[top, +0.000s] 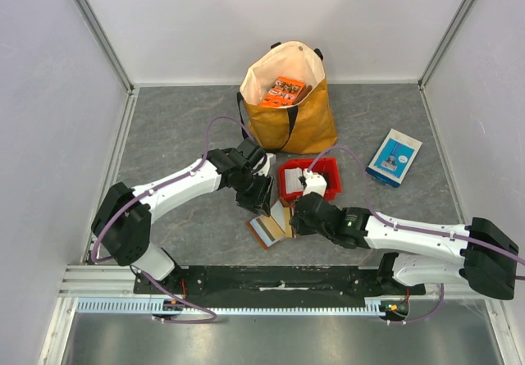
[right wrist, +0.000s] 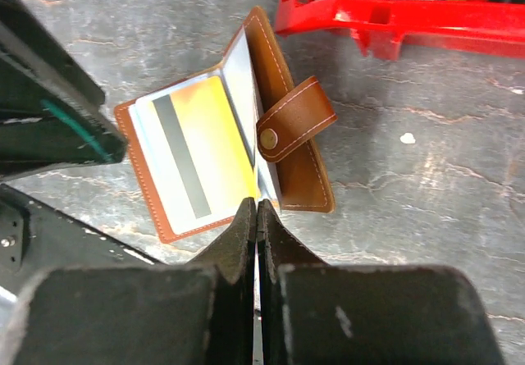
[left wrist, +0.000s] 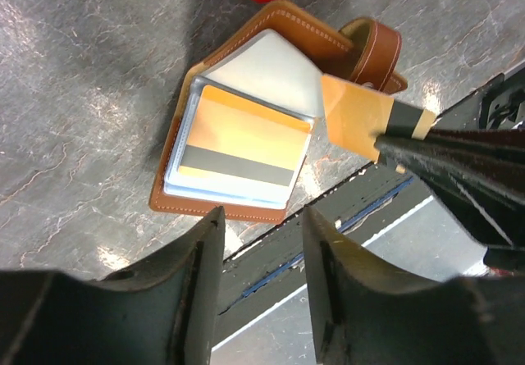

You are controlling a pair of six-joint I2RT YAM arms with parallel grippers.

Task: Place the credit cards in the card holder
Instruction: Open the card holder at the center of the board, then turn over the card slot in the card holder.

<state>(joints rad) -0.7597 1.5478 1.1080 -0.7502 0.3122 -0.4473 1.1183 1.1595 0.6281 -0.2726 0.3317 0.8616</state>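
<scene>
Card holder [right wrist: 308,176] spread open, long axis diagonal; left gripper [left wrist: 261,217] parted, empty; right gripper [right wrist: 256,205] pinching orange card [left wrist: 357,119].

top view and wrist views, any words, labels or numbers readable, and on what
None can be read.
Blue-and-white box: print too small.
Orange packet in the bag: print blurred.
Card in the card holder: dark stripe only, no lettering.
Held card: stripe only, no lettering.
</scene>
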